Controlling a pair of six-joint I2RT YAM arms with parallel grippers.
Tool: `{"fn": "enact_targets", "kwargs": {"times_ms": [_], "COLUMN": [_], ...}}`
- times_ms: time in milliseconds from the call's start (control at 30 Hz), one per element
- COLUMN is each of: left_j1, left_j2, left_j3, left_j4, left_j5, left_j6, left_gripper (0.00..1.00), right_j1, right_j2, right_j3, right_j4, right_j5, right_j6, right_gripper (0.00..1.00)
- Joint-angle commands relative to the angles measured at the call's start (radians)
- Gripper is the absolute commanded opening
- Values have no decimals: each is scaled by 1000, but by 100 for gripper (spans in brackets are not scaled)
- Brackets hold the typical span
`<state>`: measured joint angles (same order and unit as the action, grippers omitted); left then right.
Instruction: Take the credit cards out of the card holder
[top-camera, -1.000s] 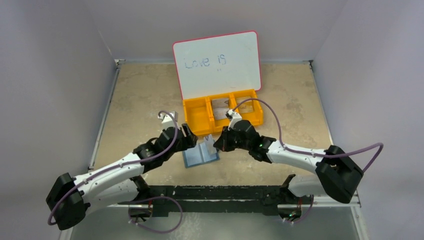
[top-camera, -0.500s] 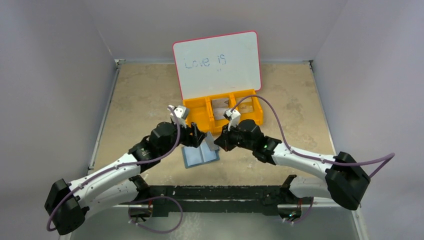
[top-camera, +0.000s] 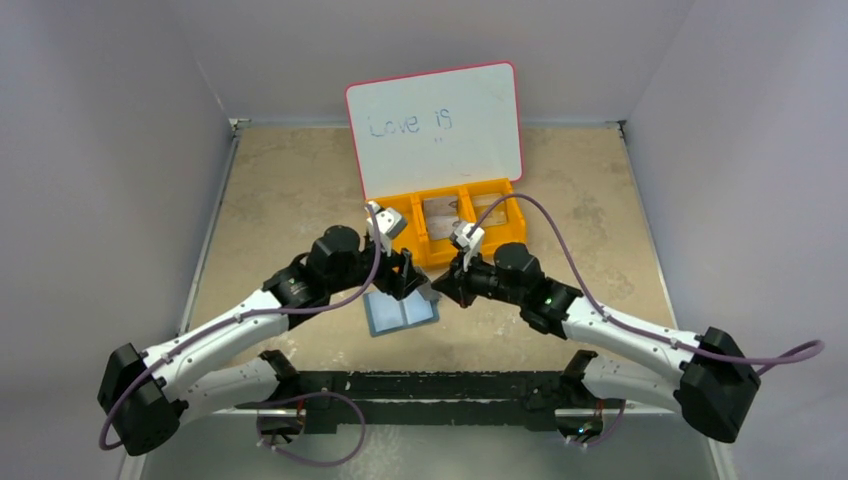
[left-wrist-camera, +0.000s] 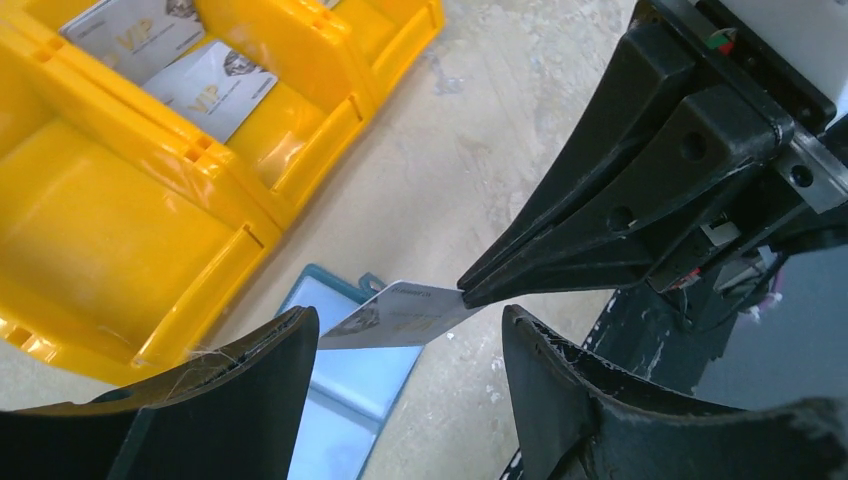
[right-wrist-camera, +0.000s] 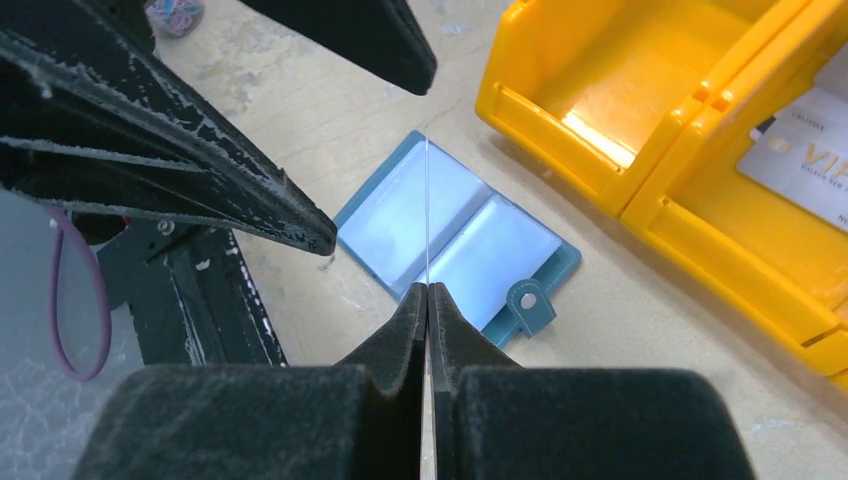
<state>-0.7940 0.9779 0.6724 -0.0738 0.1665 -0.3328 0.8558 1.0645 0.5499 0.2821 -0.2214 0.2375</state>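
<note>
The card holder (top-camera: 400, 314) lies open on the table, teal with a light blue inside (right-wrist-camera: 455, 240), its snap tab (right-wrist-camera: 527, 300) pointing right, along the bin's front. My right gripper (right-wrist-camera: 428, 290) is shut on one silver credit card (left-wrist-camera: 400, 315), held in the air above the card holder and seen edge-on (right-wrist-camera: 427, 210) in the right wrist view. My left gripper (left-wrist-camera: 408, 318) is open, both fingers still to the left of that card without touching it. Two more credit cards (left-wrist-camera: 215, 90) lie in the orange bin.
The orange three-compartment bin (top-camera: 395, 240) stands just behind both grippers, its left compartment (left-wrist-camera: 90, 230) bare inside. A pink-rimmed whiteboard (top-camera: 435, 125) leans behind it. A small coloured item (right-wrist-camera: 175, 12) lies on the table at the far left.
My left gripper has swung right and forward until its open fingers are close to the card. The right gripper stays shut on the card and has shifted slightly to the right.
</note>
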Motion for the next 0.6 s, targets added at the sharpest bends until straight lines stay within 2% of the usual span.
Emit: {"fn": "enact_targets", "kwargs": {"times_ms": [0,233,400,567], "left_j1": [5,4,4,4], "left_j2": [36,85,91,141], "left_j3": [122,245,293,335], "left_j4": [-118,-354,-454,-494], "left_j5": [121,192,207,305], "left_j6": [117,302,409,459], "left_gripper": [67,66,65,60], "right_j1": [-5,-5,-5,-5], "right_j2": [-49,-95,-88,-97], "right_j3": [-8,-10,0,-2], "right_j4": [18,16,7,18], "right_j5": [-83,-168,-225,-261], "right_j6": [-101,-128,-145,-161], "right_gripper": [0,0,0,0]}}
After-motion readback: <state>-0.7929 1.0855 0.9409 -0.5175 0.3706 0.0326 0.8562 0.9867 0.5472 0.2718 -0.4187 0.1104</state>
